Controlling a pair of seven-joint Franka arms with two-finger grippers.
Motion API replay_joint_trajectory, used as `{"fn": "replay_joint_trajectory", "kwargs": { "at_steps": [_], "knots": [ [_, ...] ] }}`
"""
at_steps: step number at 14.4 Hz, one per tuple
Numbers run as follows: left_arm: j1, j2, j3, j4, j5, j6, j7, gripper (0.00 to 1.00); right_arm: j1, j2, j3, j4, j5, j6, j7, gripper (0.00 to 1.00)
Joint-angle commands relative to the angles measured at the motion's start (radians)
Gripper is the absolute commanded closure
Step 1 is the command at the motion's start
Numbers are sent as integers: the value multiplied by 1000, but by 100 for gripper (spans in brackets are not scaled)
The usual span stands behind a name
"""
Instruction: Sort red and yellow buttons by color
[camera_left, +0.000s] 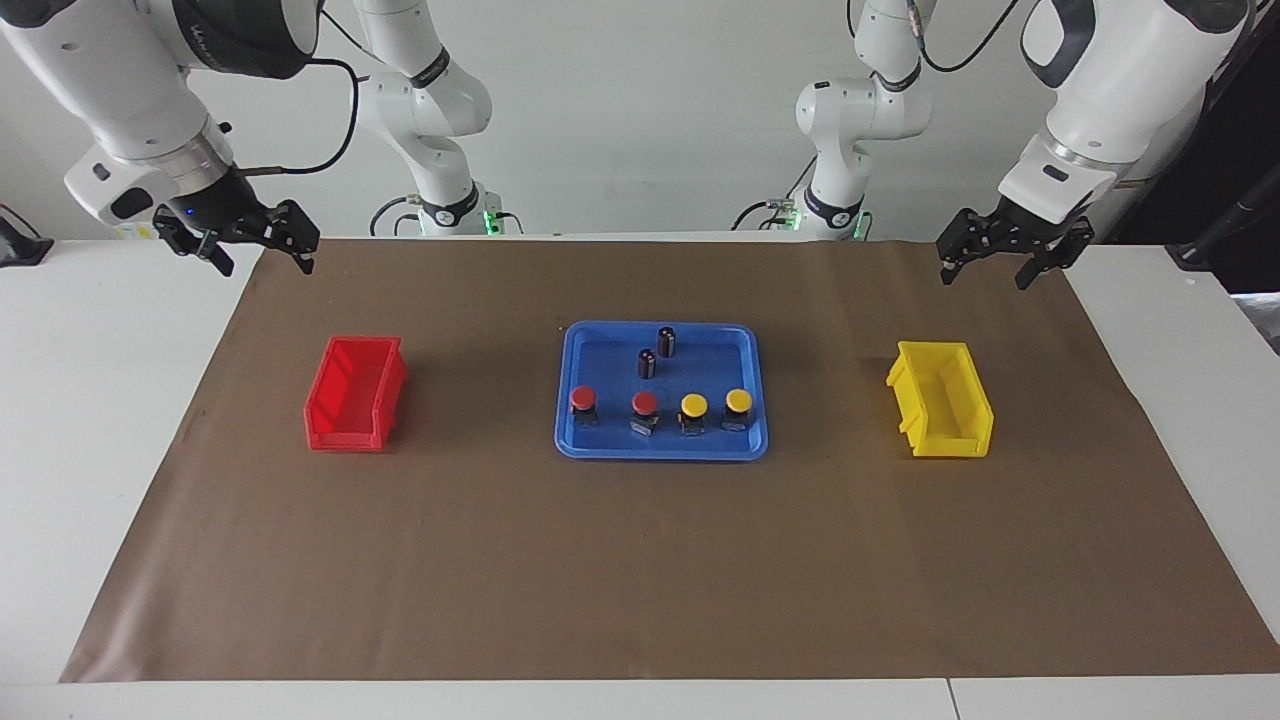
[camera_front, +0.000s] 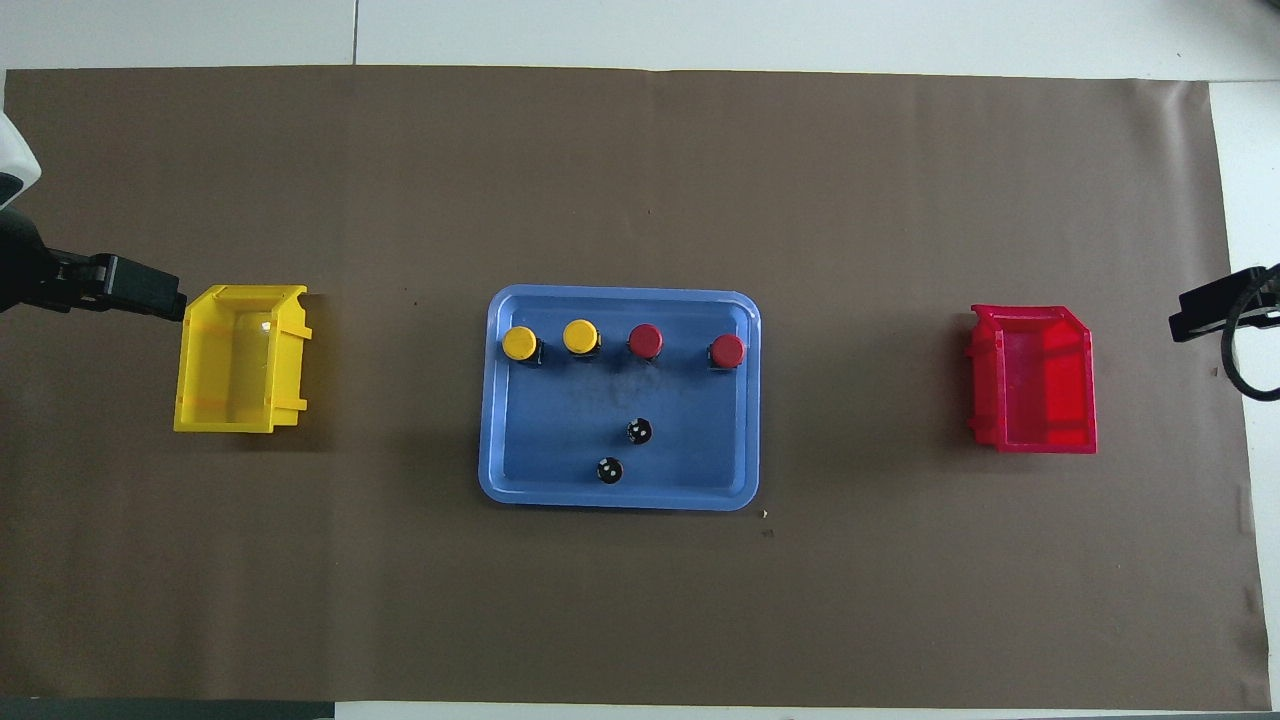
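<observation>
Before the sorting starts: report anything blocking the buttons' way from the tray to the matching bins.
Nothing visible does. Bare brown paper separates the blue plastic tray from the red plastic bin and the yellow plastic bin.

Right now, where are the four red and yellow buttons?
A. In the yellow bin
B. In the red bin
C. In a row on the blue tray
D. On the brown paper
C: both red buttons and both yellow buttons stand in a row on the blue tray.
</observation>
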Motion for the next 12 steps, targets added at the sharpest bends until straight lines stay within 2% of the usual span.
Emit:
{"fn": "replay_joint_trajectory", "kwargs": {
  "at_steps": [1, 10, 12],
  "knots": [
    [17, -18, -6, -8, -20, -17, 14, 0, -13, -1, 2, 5, -2, 1, -14, 0],
    [17, -18, -6, -8, -19, -17, 13, 0, 4, -9, 5, -10, 1, 12, 2, 0],
    [16, -14, -6, -2, -19, 27, 11, 0, 5, -4, 11, -1, 10, 21, 0, 0]
  ]
}}
